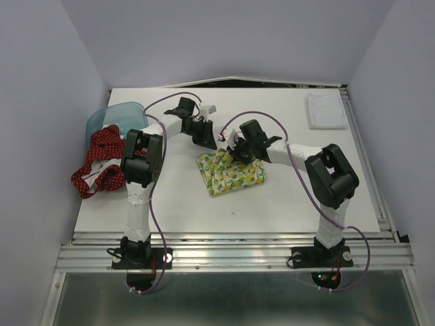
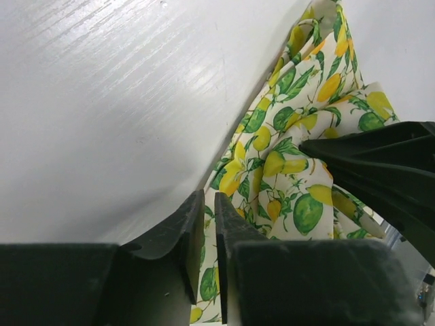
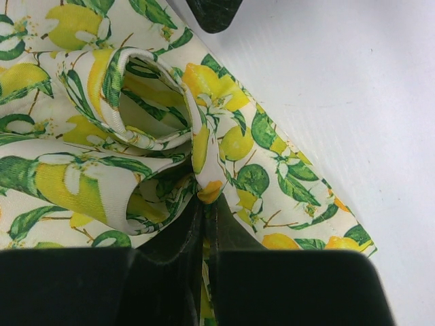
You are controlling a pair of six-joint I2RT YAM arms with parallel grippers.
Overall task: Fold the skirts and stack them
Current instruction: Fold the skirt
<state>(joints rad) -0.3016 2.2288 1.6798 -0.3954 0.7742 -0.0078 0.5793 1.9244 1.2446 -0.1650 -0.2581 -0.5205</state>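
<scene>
Lemon-print skirt (image 1: 231, 175) lies bunched and partly folded at mid-frame on the counter (image 1: 285, 197) in the overhead view. Right tool (image 3: 206, 206) is clamped on a raised pleat of it, and the cloth puckers around the tips. Left tool (image 2: 209, 204) sits at the skirt's upper-left edge, jaws nearly together with a thin slot between. Cloth runs up to the slot, but I cannot tell whether any is caught. Red dotted skirt (image 1: 98, 163) is heaped at the left edge of the frame, below the blue bin (image 1: 115, 115), with neither tool near it.

Judgement: the step in hand is a fold of the lemon skirt. The left tool should confirm a bite on the hem before any lift. Both tools should then rise level and travel together, so the crease comes out straight. The right grip is mid-cloth and likely to leave a ridge, so flatten before stacking.
</scene>
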